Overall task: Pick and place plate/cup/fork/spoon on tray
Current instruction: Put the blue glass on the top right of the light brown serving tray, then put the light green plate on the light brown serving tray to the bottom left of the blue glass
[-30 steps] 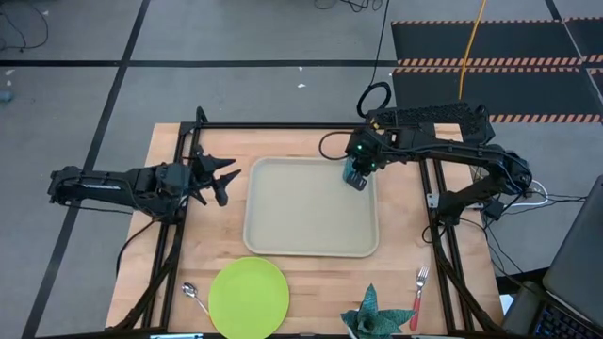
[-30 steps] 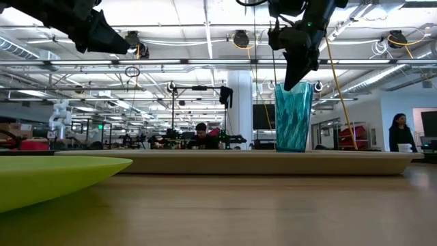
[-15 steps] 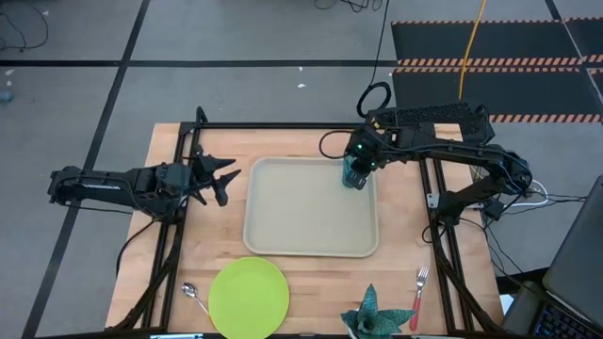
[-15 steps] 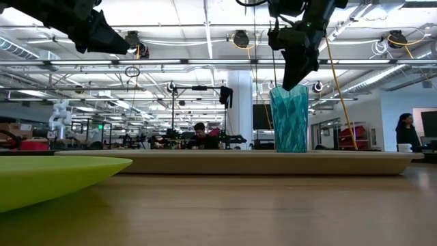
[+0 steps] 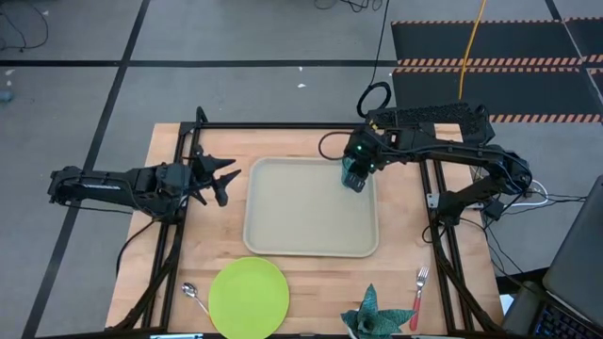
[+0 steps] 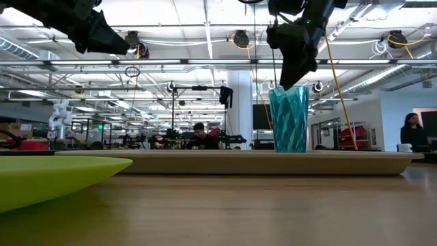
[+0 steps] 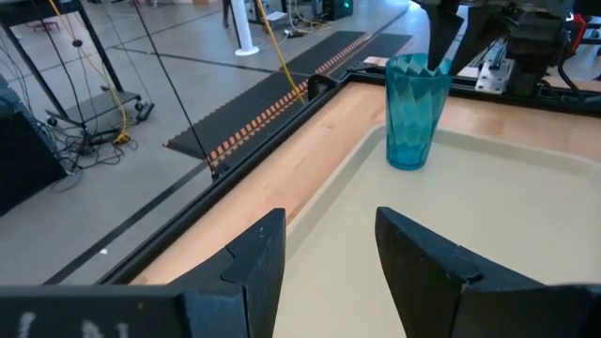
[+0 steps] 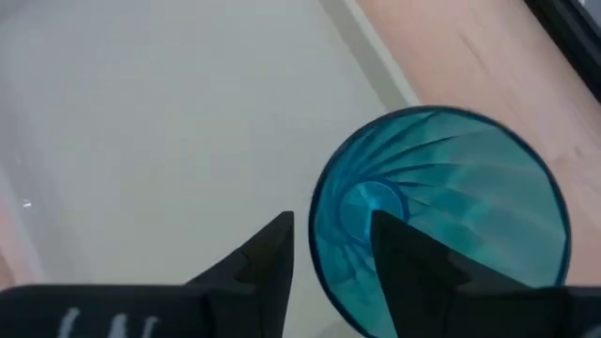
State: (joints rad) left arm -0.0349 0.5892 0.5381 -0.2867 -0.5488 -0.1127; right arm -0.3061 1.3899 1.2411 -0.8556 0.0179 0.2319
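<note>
cup (image 5: 355,175) upright in the far right corner of the tray (image 5: 311,212); right gripper (image 5: 359,166) directly above it, fingers parted, one inside the rim and one outside, no clear pinch on the wall; left gripper (image 5: 224,180) spread and empty, hovering beside the tray's left edge; plate (image 5: 249,296), spoon (image 5: 193,296) and fork (image 5: 417,294) lie on the worktop (image 5: 217,240) near its front edge

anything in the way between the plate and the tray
Nothing visible. The plate lies on the table just in front of the tray, with only bare wood between them. The cup stands in the tray's far right corner, leaving most of its floor free.
</note>
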